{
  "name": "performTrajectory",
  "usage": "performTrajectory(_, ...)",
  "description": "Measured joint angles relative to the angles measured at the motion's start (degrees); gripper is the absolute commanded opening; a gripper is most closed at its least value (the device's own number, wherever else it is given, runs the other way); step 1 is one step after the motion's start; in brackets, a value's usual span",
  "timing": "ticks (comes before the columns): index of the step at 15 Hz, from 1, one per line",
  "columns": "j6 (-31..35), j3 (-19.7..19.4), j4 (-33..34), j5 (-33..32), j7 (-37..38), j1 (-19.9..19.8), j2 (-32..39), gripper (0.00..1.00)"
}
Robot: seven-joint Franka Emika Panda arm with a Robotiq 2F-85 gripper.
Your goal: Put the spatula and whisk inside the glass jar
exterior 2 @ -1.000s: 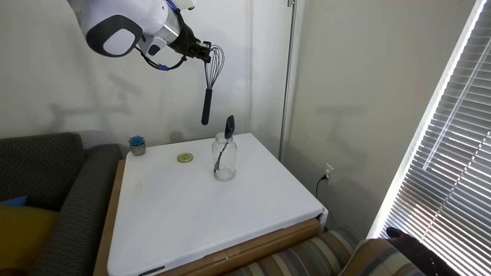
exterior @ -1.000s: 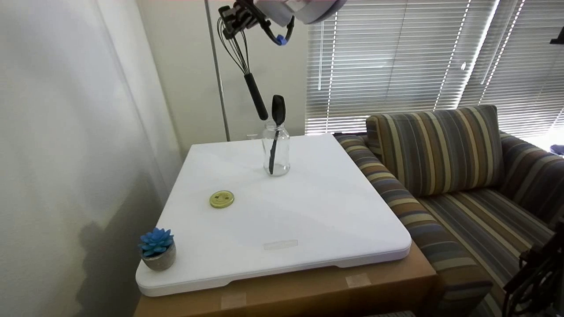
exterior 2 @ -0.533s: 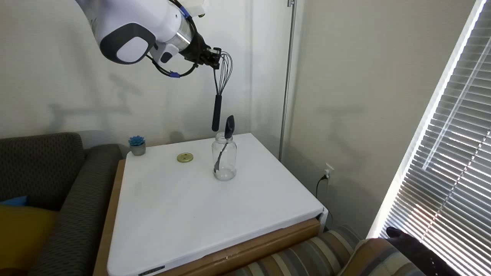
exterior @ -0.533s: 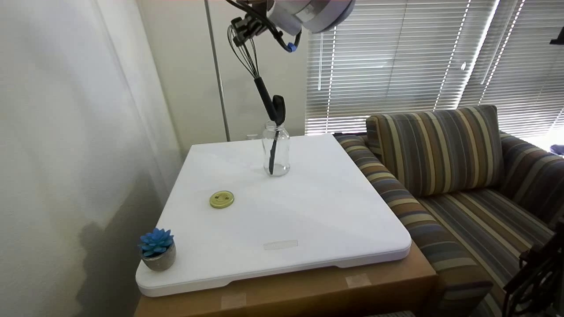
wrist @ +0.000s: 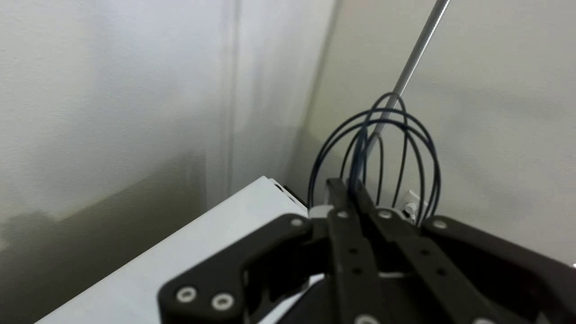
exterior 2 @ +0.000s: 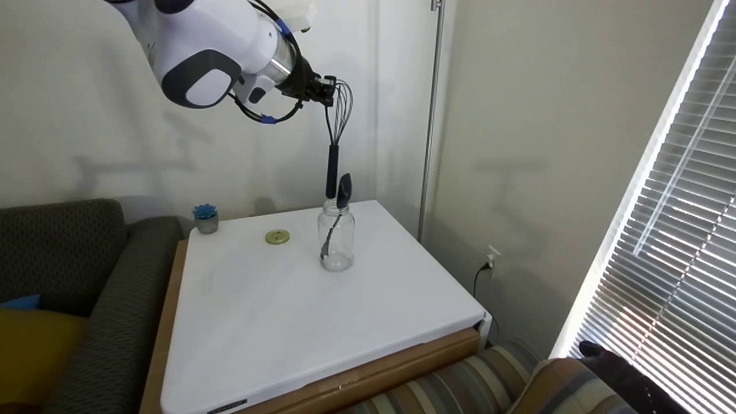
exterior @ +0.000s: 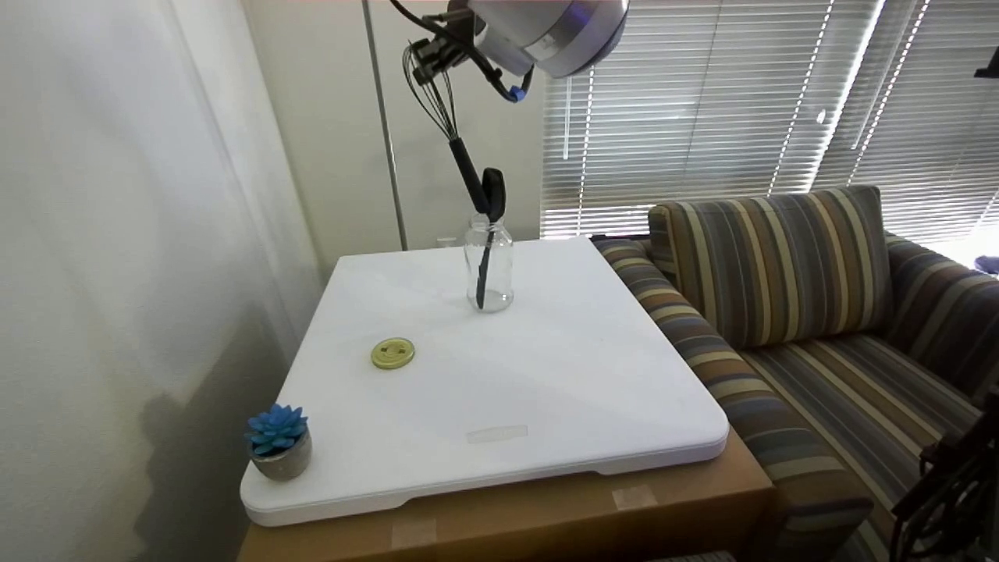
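Your gripper (wrist: 350, 186) pinches the whisk (exterior 2: 333, 149) by its wires.
It tilts handle-down near the glass jar (exterior 2: 345, 238), contact unclear; the spatula (exterior 2: 343, 195) leans inside.

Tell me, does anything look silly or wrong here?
The whisk looks upside down: the gripper holds it by the wire head, black handle pointing down toward the glass jar. I see nothing spilled or broken.

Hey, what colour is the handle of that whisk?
Black. The whisk handle shows best in an exterior view.
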Motion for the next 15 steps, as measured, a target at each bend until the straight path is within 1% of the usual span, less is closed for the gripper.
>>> performTrajectory(3, 1.74, 2.6, 0.02, -2.55, 0.25, -2.21, 1.01, 0.01)
performTrajectory(10, 1.78, 3.89, 1.27, -4.91, 2.9, -4.58, 2.74, 0.01)
performTrajectory(15, 1.78, 7.16, 1.3, -6.53, 5.77, -7.89, 3.12, 0.01)
